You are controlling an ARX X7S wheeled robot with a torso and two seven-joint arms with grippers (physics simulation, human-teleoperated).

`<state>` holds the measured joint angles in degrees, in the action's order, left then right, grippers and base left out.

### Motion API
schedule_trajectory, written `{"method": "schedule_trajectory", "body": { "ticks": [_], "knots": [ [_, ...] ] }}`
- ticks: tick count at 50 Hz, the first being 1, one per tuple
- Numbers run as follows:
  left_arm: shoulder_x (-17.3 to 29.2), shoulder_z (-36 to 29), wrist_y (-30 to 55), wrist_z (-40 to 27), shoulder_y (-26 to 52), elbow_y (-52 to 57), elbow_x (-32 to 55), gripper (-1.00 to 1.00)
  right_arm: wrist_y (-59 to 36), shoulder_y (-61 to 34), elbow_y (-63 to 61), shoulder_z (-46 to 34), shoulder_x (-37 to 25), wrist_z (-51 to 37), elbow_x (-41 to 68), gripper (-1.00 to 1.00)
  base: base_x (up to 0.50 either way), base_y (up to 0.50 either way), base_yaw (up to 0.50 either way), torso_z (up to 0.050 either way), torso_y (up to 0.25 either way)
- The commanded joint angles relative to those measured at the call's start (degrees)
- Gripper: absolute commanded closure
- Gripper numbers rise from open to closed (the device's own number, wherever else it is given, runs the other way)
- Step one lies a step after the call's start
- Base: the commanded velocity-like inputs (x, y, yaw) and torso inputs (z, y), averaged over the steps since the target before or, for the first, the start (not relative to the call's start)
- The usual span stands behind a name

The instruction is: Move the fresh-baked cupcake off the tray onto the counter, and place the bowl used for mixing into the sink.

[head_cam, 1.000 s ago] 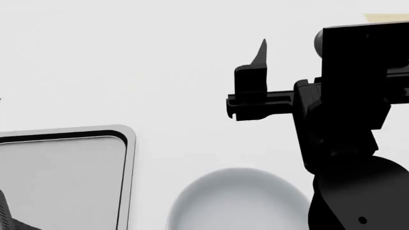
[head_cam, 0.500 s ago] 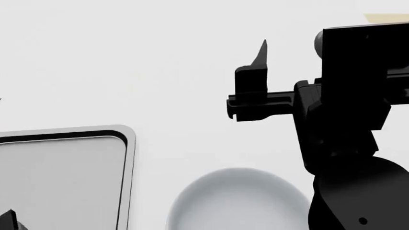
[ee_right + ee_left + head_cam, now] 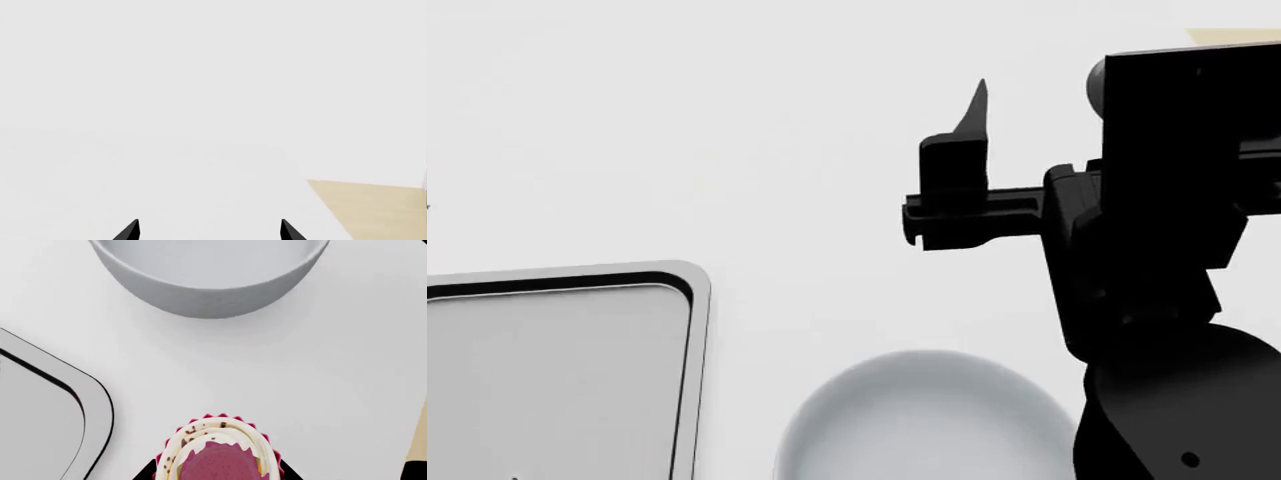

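White counter (image 3: pixel 280 375) all around, and the cupcake (image 3: pixel 219 452) sits in the left gripper (image 3: pixel 217 472), off the tray (image 3: pixel 47 410), near the bowl (image 3: pixel 207 280). Can't tell if that grip is loose. Right gripper (image 3: pixel 208 231) hangs wide open, empty; I'd lower gently before letting go.

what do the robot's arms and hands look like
Matte black throughout. The right arm is built of blocky housings above a rounded joint cover, with a flat crossbar carrying a tapered pointed finger. The right hand shows two pointed black tips. No cables or markings visible.
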<state>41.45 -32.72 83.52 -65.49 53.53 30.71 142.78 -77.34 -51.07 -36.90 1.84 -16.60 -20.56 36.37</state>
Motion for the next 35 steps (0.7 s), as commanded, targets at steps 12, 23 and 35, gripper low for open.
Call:
{"method": "schedule_trajectory", "body": {
  "ticks": [12, 23, 35],
  "knots": [
    [-0.55, 2.69, 4.01, 4.76, -7.58, -3.63, -8.98, 1.0, 0.35, 0.01, 0.07, -0.4, -0.39, -0.69, 0.57, -1.0, 0.01, 0.0, 0.0, 0.0, 0.0],
    [-0.03, 1.63, 4.52, 7.24, -9.07, -4.2, -12.49, 1.0, 0.36, 0.38, -0.18, 0.1, -0.57, -0.94, 1.21, -1.0, 0.01, 0.0, 0.0, 0.0, 0.0],
    [0.84, 1.51, 0.04, 8.77, -1.62, 2.78, -4.47, -1.0, 0.63, 0.31, 0.16, -0.42, -0.58, -1.09, 1.59, -1.0, 0.01, 0.0, 0.0, 0.0, 0.0]
  ]
}}
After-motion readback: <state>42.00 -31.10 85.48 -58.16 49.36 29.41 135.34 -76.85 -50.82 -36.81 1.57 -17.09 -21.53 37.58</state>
